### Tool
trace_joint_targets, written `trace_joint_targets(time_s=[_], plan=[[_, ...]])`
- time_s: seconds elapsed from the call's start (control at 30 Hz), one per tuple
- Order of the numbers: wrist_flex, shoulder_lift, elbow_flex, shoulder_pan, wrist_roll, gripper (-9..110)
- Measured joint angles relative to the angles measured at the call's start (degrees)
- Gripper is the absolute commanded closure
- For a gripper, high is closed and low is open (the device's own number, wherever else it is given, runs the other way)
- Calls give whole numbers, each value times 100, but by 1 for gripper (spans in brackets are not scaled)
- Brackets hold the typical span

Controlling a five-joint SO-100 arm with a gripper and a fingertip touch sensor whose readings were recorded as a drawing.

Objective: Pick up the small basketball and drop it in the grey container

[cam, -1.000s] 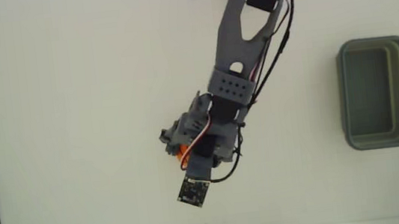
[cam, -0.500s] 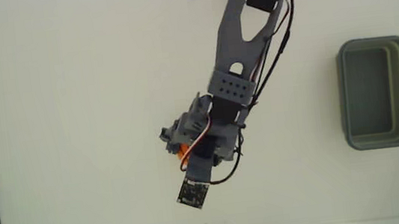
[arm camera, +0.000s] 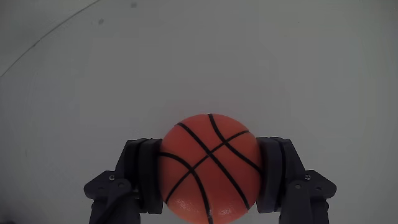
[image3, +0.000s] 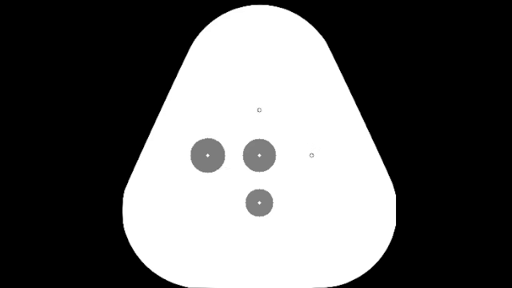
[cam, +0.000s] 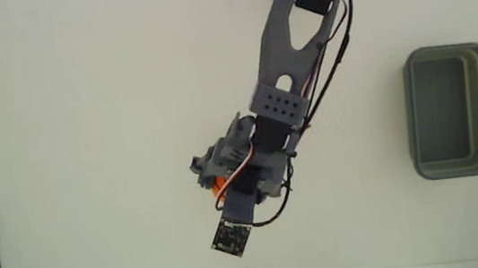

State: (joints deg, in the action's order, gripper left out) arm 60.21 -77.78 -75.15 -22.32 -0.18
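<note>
Bench: white, mostly bare around the arm. Grey container: well apart from the arm, toward the fixed view's right edge, nothing inside. End effector: closed on the small basketball, 1 finger pressed to each side in the wrist view. In the fixed view, only an orange sliver of the ball showed under the arm's wrist. Against 0.5 s earlier, wrist and its camera board shifted slightly; probably the start of the lift. Grasp judged done; carry across to the container and release not yet begun.
</note>
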Motion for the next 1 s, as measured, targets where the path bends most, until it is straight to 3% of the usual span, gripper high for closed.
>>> trace_joint_targets(time_s=[1.0], plan=[[1345, 325, 1635, -9, 0, 21]])
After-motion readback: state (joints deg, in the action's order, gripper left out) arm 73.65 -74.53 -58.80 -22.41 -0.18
